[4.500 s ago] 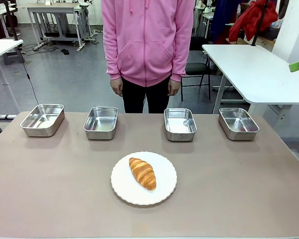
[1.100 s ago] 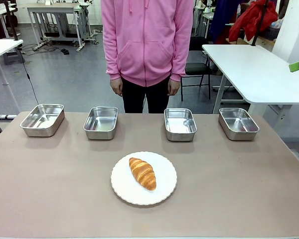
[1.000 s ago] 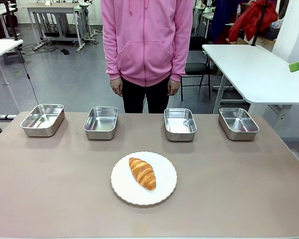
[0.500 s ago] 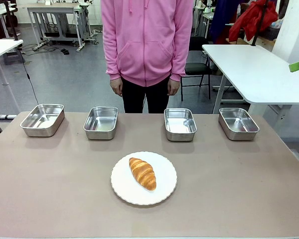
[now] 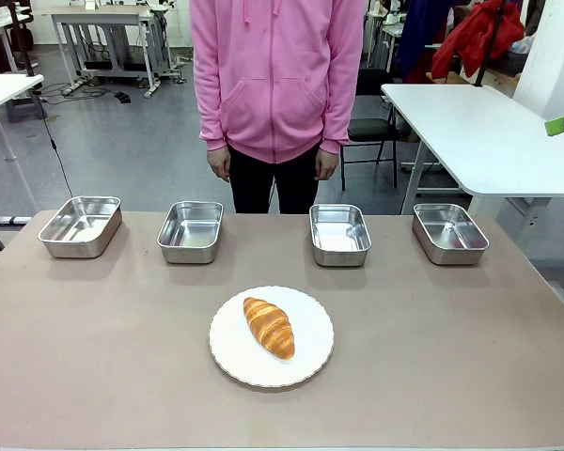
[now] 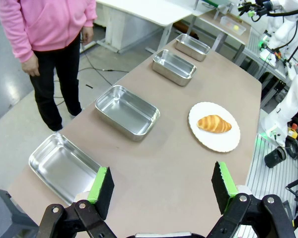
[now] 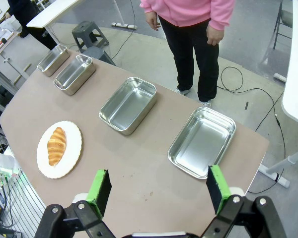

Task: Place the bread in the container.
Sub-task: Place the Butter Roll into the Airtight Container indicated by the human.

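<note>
Probably very light and soft inside a brittle, flaky crust: easy to dent or flake under a hard squeeze, hardly slippery against green pads. Best taken across the thick middle of the bread (image 6: pixel 214 123), pads on the 2 long flanks, closing gently; better to avoid the thin tapered tips, likely to snap. Looks golden-brown and glossy, crescent-shaped, ridged crosswise, darker along the middle. Lies alone on a round white plate (image 6: pixel 216 145) on the brown surface (image 6: pixel 164 163), well ahead of the left tool (image 6: pixel 162 184) and off toward its picture-right pad; likewise well ahead of the right tool (image 7: pixel 158 190), off past its picture-left pad. Left tool: spread wide, holding nothing. Right tool: the same, high over the surface. Untouched so far, and well apart from the row of 4 steel pans (image 6: pixel 174 67); cannot tell the intended container (image 6: pixel 126 110) among them.
</note>
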Controlling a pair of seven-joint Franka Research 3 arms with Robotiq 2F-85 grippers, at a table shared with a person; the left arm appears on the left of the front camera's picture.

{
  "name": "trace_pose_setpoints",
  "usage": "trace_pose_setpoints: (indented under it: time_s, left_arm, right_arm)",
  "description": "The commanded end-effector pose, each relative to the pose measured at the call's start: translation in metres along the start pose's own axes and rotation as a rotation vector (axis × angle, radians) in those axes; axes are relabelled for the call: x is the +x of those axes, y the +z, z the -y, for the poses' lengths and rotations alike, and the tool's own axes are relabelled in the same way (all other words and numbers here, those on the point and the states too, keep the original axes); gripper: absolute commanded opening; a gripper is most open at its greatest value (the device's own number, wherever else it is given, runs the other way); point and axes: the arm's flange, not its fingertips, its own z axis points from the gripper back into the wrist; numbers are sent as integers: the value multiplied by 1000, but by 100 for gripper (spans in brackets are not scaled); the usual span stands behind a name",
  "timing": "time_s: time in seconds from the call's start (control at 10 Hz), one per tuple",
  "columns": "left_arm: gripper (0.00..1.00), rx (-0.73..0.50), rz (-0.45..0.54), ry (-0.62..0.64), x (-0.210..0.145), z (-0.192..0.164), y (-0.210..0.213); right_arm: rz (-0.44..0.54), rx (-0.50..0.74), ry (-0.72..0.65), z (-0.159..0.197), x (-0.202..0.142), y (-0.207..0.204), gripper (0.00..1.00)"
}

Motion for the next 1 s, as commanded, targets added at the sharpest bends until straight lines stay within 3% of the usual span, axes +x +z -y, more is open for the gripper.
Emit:
trace_pose_setpoints:
  time_s: [0.0,0.9]
  left_arm:
    - [100,-1,1,-7,0,0,0]
    - [100,-1,1,-7,0,0,0]
  right_arm:
    - [22,15,7,0,2,0,100]
    - [22,15,7,0,2,0,100]
